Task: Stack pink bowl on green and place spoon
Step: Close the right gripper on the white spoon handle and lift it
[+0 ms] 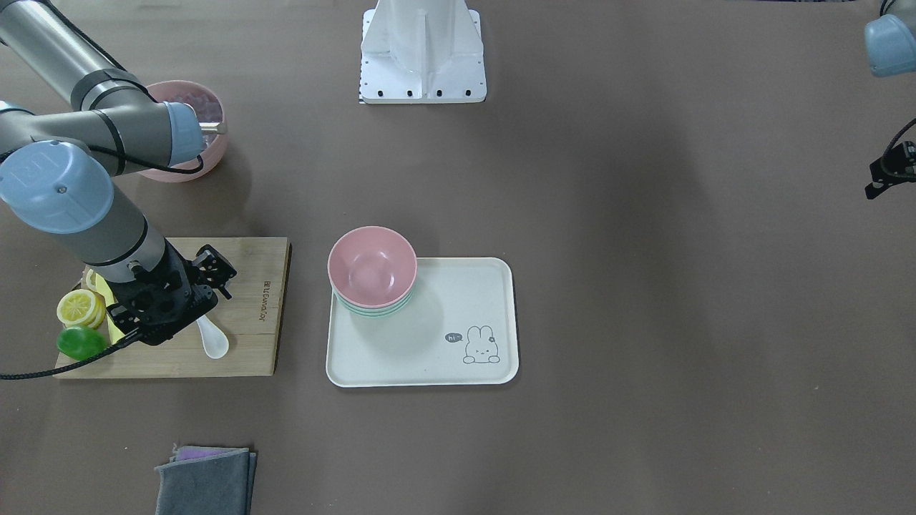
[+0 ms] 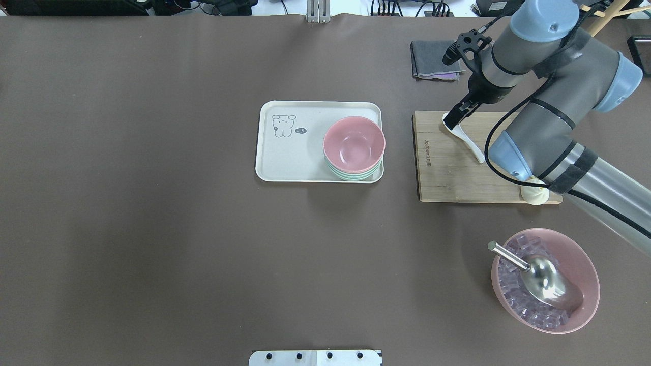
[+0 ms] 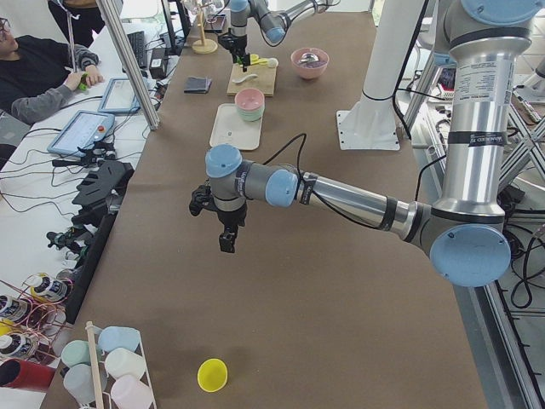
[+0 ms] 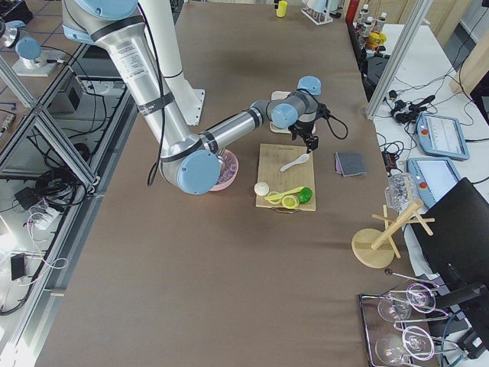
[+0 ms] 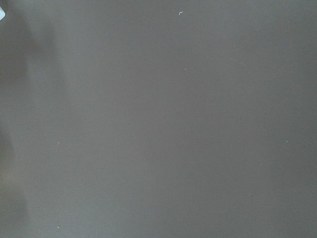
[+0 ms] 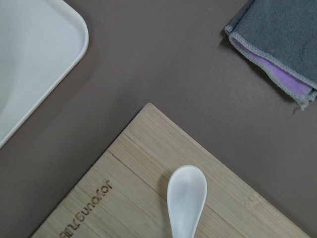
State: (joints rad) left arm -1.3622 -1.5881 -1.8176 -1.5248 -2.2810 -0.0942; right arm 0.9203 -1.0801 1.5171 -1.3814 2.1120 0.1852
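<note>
The pink bowl (image 1: 372, 266) (image 2: 354, 144) sits nested on top of the green bowls (image 1: 372, 309) (image 2: 351, 176), at a corner of the white tray (image 1: 458, 336). On the wooden cutting board (image 2: 457, 178) the white spoon (image 1: 213, 342) (image 2: 470, 142) (image 6: 186, 203) lies flat. My right gripper (image 1: 168, 327) (image 2: 451, 119) hovers just over the spoon and looks open. My left gripper (image 3: 226, 241) hangs over bare table far from the tray. I cannot tell whether it is open or shut.
A large pink bowl (image 2: 585, 264) holds clear cubes and a steel scoop (image 2: 539, 277) near the robot's right side. Lemon slices (image 1: 80, 307) and a green fruit (image 1: 79, 343) lie on the board's end. A folded grey cloth (image 2: 432, 61) lies beyond the board.
</note>
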